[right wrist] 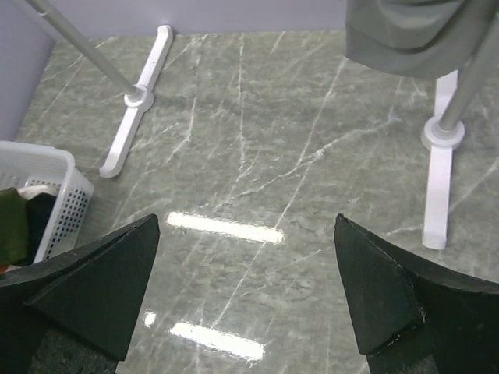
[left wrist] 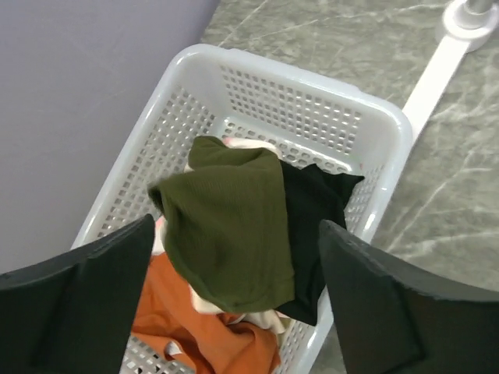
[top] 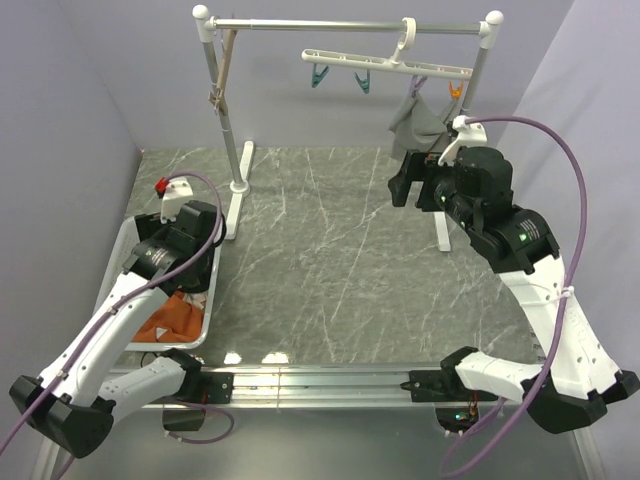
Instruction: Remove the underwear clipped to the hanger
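The light grey briefs [top: 414, 118] hang from a clip at the right end of the white hanger [top: 385, 62]; their lower edge shows in the right wrist view [right wrist: 413, 35]. The dark olive green briefs [left wrist: 230, 226] and the black briefs [left wrist: 316, 206] lie in the white basket [left wrist: 296, 78]. My left gripper [left wrist: 234, 226] is open and empty above them; it also shows in the top view [top: 160, 262]. My right gripper [top: 408, 188] is open and empty, in the air just below the grey briefs, and shows in its own wrist view [right wrist: 245, 222].
An orange cloth [left wrist: 195, 327] and a bit of white cloth lie under the briefs in the basket [top: 205, 330]. The rack's white feet [right wrist: 140, 97] [right wrist: 440, 171] stand on the marble table. Teal clips [top: 318, 75] hang bare on the hanger.
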Robot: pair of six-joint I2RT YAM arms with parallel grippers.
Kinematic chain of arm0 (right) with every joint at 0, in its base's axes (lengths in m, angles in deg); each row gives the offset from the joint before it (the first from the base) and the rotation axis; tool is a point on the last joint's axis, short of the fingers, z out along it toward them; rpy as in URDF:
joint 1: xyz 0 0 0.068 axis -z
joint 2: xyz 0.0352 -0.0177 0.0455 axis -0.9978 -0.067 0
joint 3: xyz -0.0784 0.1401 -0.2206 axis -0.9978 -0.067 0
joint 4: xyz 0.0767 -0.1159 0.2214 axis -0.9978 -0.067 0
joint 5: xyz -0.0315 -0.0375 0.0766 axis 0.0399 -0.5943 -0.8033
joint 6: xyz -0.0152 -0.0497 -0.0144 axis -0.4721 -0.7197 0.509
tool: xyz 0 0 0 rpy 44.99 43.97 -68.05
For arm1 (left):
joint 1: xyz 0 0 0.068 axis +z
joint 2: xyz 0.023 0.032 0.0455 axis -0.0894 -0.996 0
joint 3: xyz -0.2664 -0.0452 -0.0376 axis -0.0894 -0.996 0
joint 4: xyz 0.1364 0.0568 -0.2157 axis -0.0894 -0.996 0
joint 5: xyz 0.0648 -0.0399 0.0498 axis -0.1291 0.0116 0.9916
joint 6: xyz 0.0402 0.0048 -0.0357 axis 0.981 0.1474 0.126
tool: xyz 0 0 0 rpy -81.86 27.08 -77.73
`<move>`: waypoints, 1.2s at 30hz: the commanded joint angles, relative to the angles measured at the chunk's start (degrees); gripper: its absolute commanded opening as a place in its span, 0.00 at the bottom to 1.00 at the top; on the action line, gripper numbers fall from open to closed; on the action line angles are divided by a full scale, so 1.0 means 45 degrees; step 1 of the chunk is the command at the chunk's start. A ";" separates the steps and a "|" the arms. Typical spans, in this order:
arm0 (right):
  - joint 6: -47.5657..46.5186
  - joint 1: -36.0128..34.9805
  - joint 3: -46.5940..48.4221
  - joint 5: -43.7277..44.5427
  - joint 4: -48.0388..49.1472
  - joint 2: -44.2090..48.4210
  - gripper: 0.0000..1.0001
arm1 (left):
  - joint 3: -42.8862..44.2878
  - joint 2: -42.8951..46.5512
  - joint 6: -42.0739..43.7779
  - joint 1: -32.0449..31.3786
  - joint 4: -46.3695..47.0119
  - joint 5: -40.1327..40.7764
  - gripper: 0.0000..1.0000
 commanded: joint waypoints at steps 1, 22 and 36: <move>-0.0095 -0.0040 -0.0170 0.0734 -0.0118 0.0673 1.00 | 0.0601 0.0404 -0.0645 0.0097 0.0522 -0.0725 0.94; 0.1839 0.3435 0.0552 0.1538 -0.2209 0.0108 1.00 | 0.2808 -0.3694 0.4296 -0.3476 0.9519 -1.2406 0.99; 0.2483 0.4296 0.1334 -0.1158 -0.0997 -0.1357 0.99 | 0.6300 -1.0374 0.6445 -0.4024 1.3860 -1.2778 0.99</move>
